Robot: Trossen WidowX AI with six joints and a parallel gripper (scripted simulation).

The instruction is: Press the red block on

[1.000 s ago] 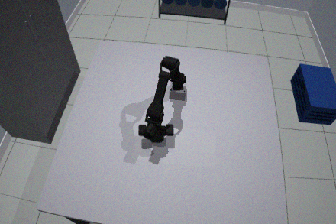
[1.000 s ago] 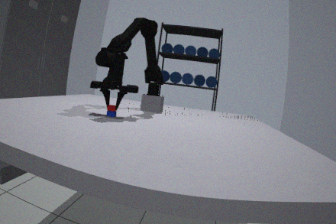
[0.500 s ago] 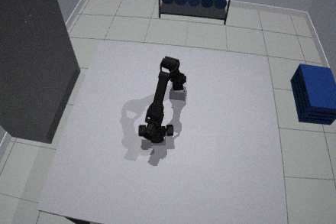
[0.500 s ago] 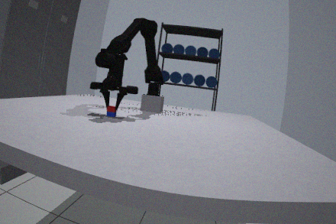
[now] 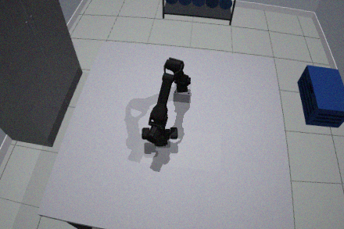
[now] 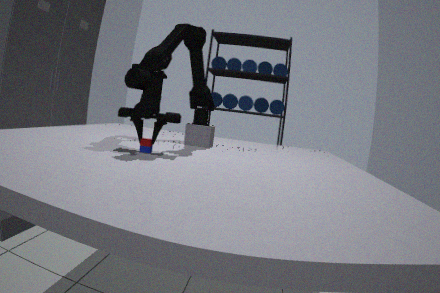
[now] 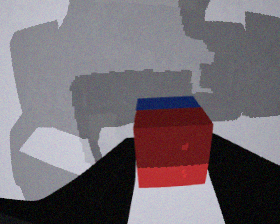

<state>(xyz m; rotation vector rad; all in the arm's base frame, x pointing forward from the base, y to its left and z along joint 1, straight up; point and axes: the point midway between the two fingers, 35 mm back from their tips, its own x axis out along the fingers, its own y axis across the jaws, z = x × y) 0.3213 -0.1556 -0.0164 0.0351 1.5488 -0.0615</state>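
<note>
The red block (image 6: 146, 141) (image 7: 173, 147) sits upright on the blue block (image 6: 145, 150) (image 7: 166, 103), which rests on the worktop (image 5: 234, 147) (image 6: 250, 203) (image 7: 168, 210). The fingers (image 5: 173, 133) (image 6: 138, 129) are closed on the red block, one against each of two opposite sides; they still hold it. Handling, as judged: small, probably light, stiff and not fragile; its smooth-looking flat sides could slip under a weak grip. The hold belongs on those opposite sides, centred, with the top clear for a straight downward press. Whether the joint has clicked cannot be told. Opening should precede any lift, lest a dragging finger tilt the pair.
</note>
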